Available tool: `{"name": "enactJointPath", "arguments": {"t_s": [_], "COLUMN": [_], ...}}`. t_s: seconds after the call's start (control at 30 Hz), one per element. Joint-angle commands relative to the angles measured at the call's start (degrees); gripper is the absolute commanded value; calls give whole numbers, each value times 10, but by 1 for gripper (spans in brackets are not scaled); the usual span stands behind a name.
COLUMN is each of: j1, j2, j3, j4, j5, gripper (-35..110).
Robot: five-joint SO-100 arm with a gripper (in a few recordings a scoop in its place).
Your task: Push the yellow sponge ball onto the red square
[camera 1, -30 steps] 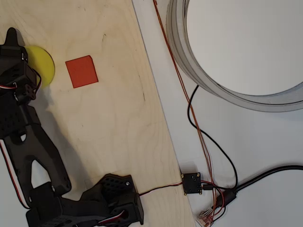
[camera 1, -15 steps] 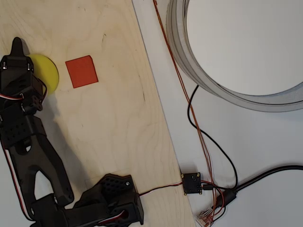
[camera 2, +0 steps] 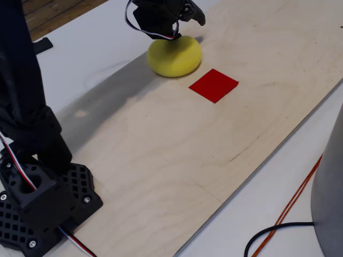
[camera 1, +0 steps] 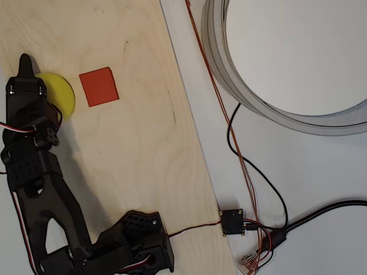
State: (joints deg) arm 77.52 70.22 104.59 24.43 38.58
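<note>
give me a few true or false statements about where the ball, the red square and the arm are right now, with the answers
1. The yellow sponge ball already covers the red square. False: the ball lies beside it on the plywood board, and the fixed view shows bare wood between them.
2. The end effector is right at the ball, on the side away from the square. True.
3. The red square lies on the white table. False: it lies on the board.
4. The arm's black base sits on the board. True.
5. An orange wire crosses the red square. False: it runs over the white surface beside the board.
</note>
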Motion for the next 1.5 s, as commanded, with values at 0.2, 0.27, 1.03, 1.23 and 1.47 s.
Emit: {"name": "enactJointPath", "arguments": {"t_s": [0.2,0.27,1.03,1.23,1.47], "j1": [2,3,-55,-65,-70], "j2": [34,40,130,157,190], "j3": [37,29,111,164,209], "j4": [-9,-9,-87,-120,-133], "j5": [1,-7,62,79,83], "gripper": [21,21,22,22,22]}}
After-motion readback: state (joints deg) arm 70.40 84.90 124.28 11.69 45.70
